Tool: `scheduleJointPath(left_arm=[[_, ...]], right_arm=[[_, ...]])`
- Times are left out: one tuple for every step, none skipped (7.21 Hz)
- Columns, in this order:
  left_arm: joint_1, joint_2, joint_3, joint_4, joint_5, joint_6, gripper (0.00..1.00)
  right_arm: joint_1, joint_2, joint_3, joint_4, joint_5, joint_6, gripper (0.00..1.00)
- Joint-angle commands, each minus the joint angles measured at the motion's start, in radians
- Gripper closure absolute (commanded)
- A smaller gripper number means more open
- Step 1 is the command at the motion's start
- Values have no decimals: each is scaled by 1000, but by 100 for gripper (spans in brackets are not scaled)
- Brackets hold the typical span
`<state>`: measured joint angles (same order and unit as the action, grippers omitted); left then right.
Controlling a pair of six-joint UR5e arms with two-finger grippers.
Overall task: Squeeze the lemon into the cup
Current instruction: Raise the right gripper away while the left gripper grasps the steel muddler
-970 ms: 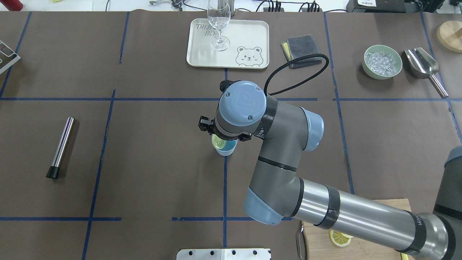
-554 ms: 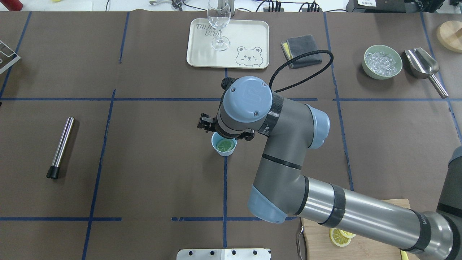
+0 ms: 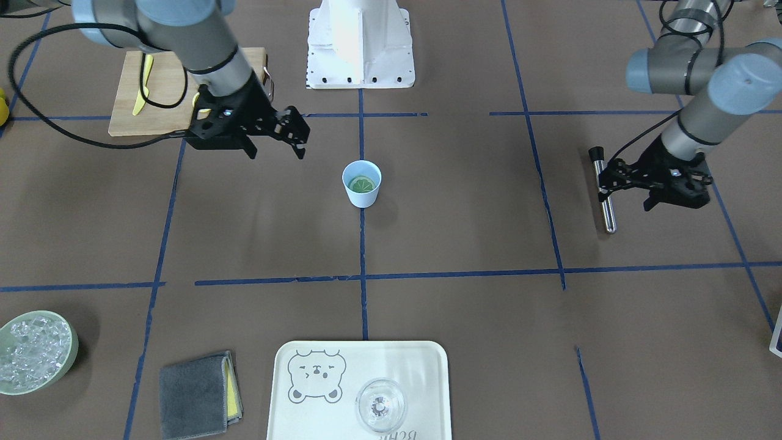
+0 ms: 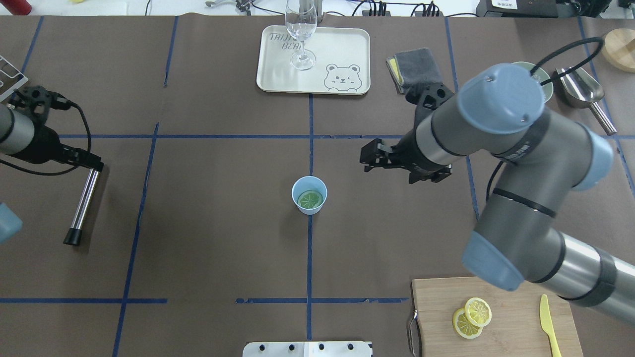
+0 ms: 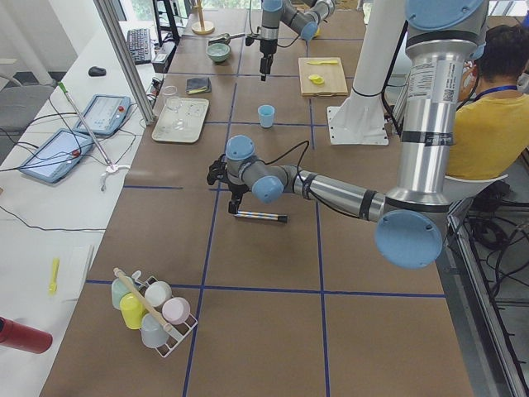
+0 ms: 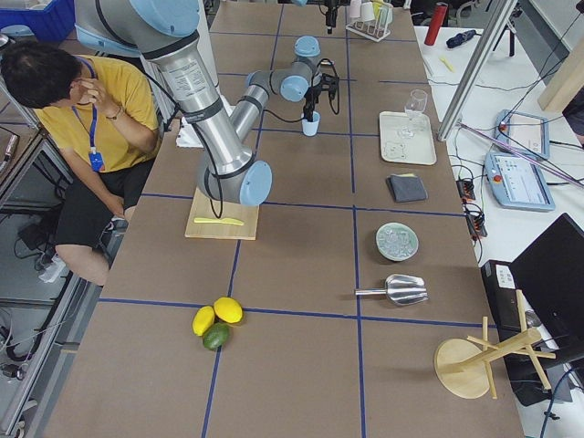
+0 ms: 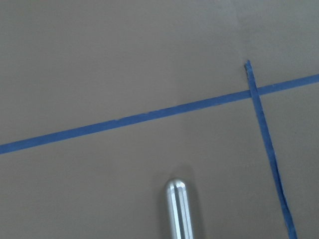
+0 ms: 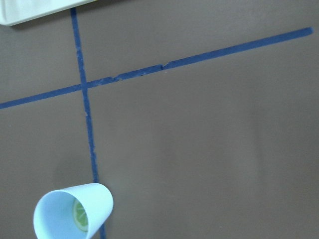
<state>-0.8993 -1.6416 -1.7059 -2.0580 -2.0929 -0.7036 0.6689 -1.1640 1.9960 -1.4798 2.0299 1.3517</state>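
The light-blue cup (image 4: 309, 195) stands upright at the table's middle, on a blue tape line. One lemon slice (image 4: 310, 200) lies flat inside it; cup (image 3: 361, 183) and slice (image 3: 361, 183) also show in the front view. My right gripper (image 4: 368, 158) is open and empty, raised to the right of the cup and apart from it; it also shows in the front view (image 3: 297, 135). The right wrist view shows the cup (image 8: 72, 211) at bottom left. My left gripper (image 4: 93, 166) hovers over the far end of a steel rod (image 4: 82, 203) and looks open.
A cream tray (image 4: 342, 44) with a stemmed glass (image 4: 300, 29) sits at the back. A grey cloth (image 4: 414, 64), an ice bowl (image 3: 33, 351) and a metal scoop (image 4: 580, 87) are back right. A cutting board (image 4: 496, 327) holds two lemon slices (image 4: 471, 317) and a yellow knife (image 4: 548, 325).
The lemon slice dropped from my right gripper into the cup. The right arm then pulled away to the right. My left arm came into view over the steel rod.
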Motion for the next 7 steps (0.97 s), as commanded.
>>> scheduleJointPath(left_arm=[[56,-6,41,1,45,-85,0],[56,-9,79,2,43,-82,0],[56,-7,95,1,45,-26,3],[56,-7,92,2,43,21,8],[56,-7,97,1,42,21,35],[56,-9,92,5,42,21,79],[54,-6,83,10,40,21,100]], right_arm=[[44,-68,33,1,46,-68,0],[44,-69,33,1,46,-68,0],[44,-69,35,1,46,-68,0],[43,-69,35,1,46,-68,0],[43,-69,38,1,46,-68,0],[43,-69,38,1,46,-68,0],[41,-68,38,1,46,-68,0]])
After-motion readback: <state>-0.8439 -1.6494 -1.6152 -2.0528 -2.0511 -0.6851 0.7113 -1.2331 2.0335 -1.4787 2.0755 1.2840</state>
